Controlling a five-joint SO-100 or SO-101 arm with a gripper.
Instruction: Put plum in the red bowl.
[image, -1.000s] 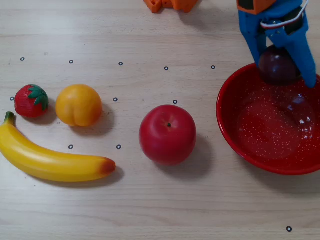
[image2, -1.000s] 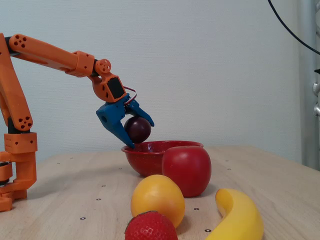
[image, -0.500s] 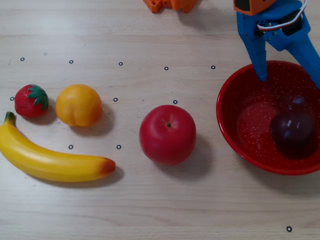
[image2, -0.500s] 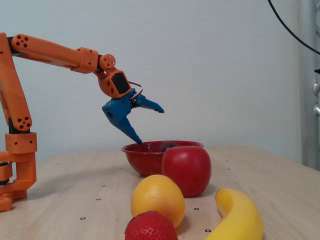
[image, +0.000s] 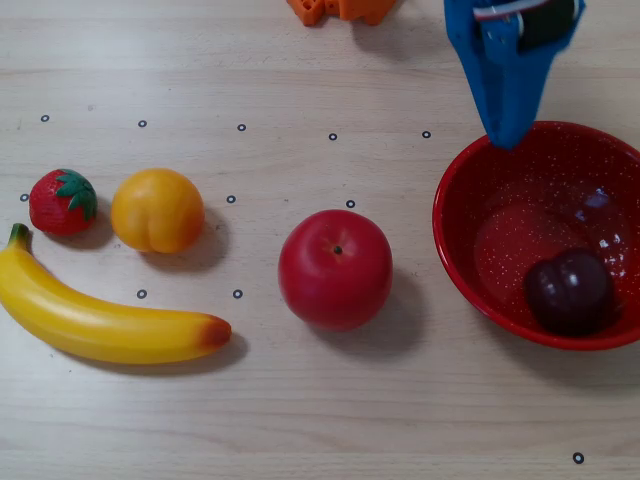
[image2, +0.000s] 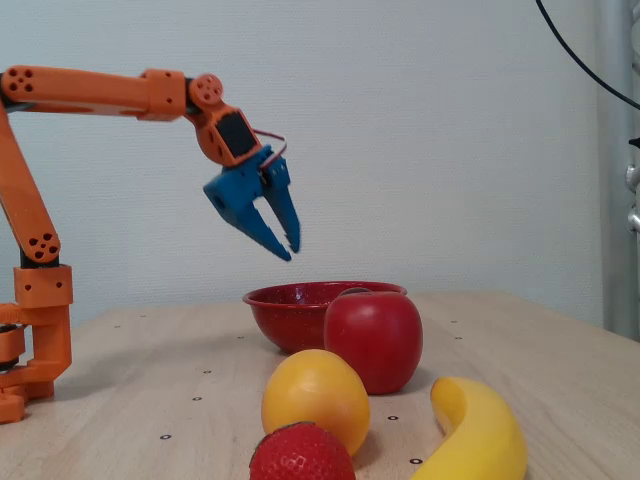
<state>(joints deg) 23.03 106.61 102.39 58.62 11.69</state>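
The dark purple plum (image: 570, 290) lies inside the red speckled bowl (image: 470, 195) at the right of the overhead view, towards the bowl's near-right side. My blue gripper (image: 508, 135) hangs over the bowl's far rim, with its fingers together and holding nothing. In the fixed view the gripper (image2: 291, 250) points down, well above the red bowl (image2: 285, 312). There the bowl's own near wall hides most of its inside, and I cannot make out the plum.
A large red apple (image: 335, 268) sits left of the bowl. Further left lie an orange fruit (image: 157, 210), a strawberry (image: 62, 201) and a banana (image: 100, 320). The orange arm base (image2: 30, 330) stands at the table's far end.
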